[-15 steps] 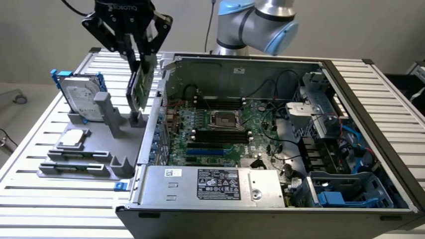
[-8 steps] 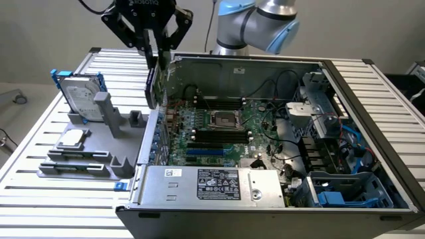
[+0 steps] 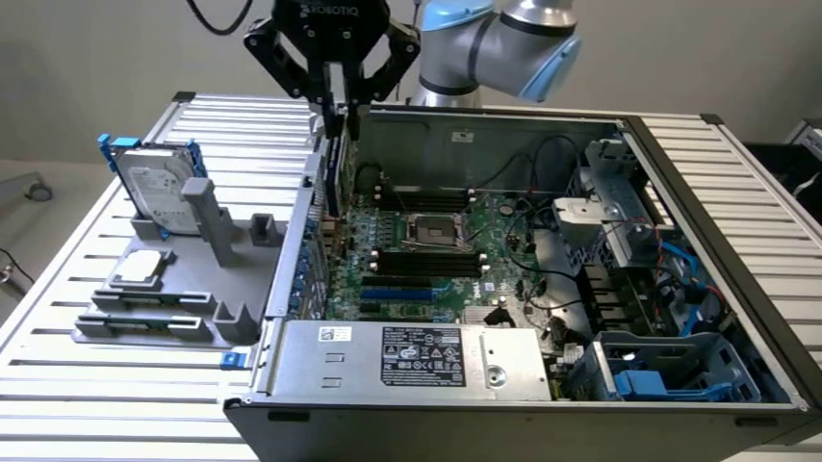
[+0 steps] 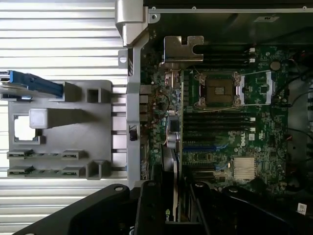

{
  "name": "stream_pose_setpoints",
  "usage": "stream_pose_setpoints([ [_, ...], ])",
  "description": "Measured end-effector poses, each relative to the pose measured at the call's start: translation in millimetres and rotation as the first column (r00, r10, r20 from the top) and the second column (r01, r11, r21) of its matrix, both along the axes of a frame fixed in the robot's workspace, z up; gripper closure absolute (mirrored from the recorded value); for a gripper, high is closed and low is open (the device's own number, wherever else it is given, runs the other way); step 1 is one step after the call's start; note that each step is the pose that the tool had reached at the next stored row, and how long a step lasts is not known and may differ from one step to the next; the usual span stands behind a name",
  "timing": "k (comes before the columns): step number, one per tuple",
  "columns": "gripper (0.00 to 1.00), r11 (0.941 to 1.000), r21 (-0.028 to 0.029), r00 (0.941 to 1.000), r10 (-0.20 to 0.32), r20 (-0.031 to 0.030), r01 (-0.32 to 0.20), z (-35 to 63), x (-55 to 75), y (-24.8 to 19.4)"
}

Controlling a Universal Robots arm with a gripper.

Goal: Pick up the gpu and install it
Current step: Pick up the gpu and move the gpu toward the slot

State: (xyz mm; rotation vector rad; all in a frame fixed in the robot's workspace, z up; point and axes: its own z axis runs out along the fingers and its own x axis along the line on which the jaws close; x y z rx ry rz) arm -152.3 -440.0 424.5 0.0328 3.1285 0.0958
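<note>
gpu (image 3: 335, 171) gripped edge-up between fingers (image 3: 361, 98), above motherboard (image 3: 503, 229)

Behind the gripper (image 3: 345, 108) a plain pale wall (image 3: 115, 48) runs across the room, softly and evenly lit. Beneath the gripper spreads a table (image 3: 77, 371) of ribbed silver slats. Off to the exterior view's left of it lies a dull grey-beige floor (image 3: 33, 226), where a small dark caster wheel (image 3: 38, 192) stands.
</note>
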Motion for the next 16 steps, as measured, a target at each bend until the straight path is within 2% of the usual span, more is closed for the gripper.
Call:
stream_pose_setpoints([
  [11,0.74,1.0000,-0.0072,1.0000,0.000,-0.0054,0.000,-10.1,50.1,-2.9],
  [14,0.74,1.0000,-0.0095,0.9999,0.000,-0.0100,0.000,-12.9,63.6,-2.9],
  [16,0.74,0.9999,-0.0112,0.9999,0.000,-0.0160,0.000,-14.6,72.6,-2.9],
])
